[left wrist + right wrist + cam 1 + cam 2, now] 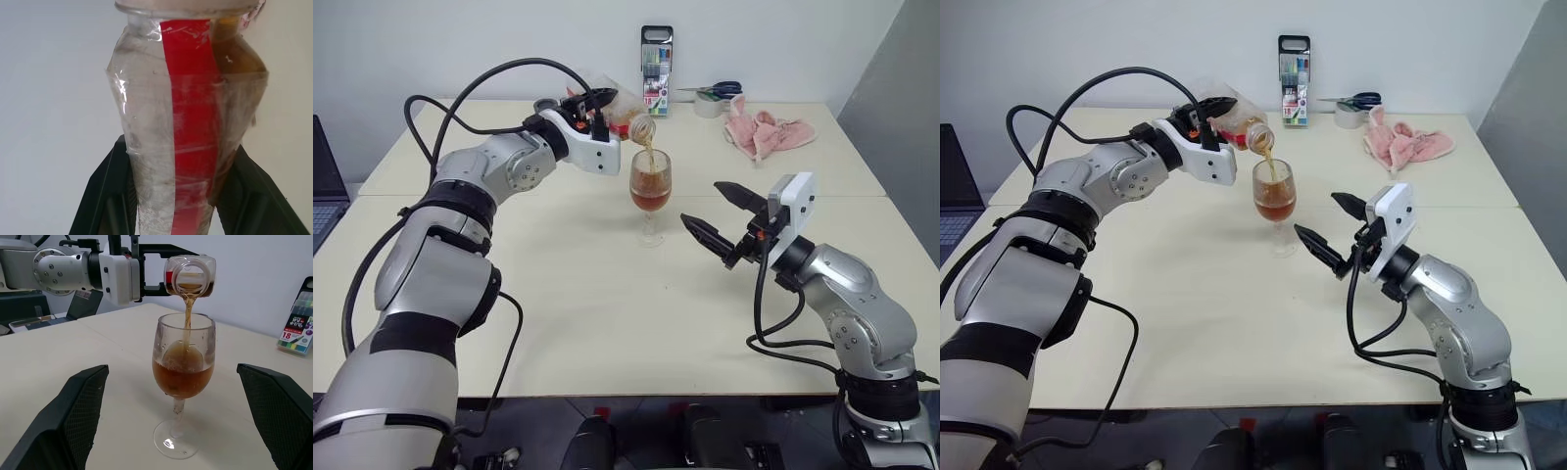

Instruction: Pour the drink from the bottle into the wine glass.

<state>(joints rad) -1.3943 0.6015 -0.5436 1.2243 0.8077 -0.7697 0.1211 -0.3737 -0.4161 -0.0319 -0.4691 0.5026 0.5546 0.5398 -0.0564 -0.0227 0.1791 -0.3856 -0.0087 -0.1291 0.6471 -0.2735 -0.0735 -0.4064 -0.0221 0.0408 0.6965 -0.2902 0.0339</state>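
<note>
Amber drink (183, 377) streams from the bottle (1242, 125) (tipped mouth-down) clenched in the left pincer (1215, 111); right pincer (717, 213) gapes.

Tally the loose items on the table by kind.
Bottle: 1
Wine glass: 1
Marker case: 1
Tape roll: 1
Scissors: 1
Pink cloth: 1
Grey round item: 1
Total: 7

Amber drink (183, 377) in the clear wine glass (184, 352); bottle (188, 122) bears a red strip.
</note>
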